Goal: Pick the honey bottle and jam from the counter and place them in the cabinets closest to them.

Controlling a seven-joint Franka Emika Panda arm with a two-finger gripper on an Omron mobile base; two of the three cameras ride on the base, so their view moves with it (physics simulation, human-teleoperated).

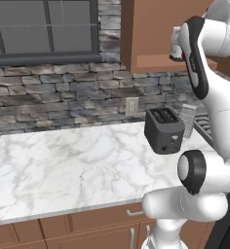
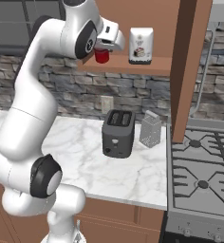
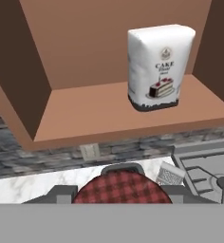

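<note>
counter: white marble with grey veins, on brown wooden drawers; mostly bare in left base view
toaster: dark, two slots, upright on counter near back wall
grater: grey metal, upright, just beside toaster on stove side, apart from it
stove: black grates, butts against counter's end in right base view
wall: grey stacked stone, pale outlet above counter behind toaster
window: dark frame, upper left of left base view
cabinet: reddish-brown wood, open, wooden shelf exposed; its door swung out toward camera in right base view
bag: white, "CAKE" print with cake slice picture, upright on shelf, right part in hand view, close to shelf edge
arm: rises from base, elbow high, forearm reaching up to shelf level; hand in front of cabinet opening, left of bag
fingers: closed on jam, pointing roughly downward below white hand
jam: small red jar, held in the air at shelf's front edge level, not resting on shelf as far as visible; red checked lid low in hand view between finger tips; also a red sliver by the hand in left base view
honey bottle: cannot tell where it is
shelf space: bare wood left of bag in hand view
</note>
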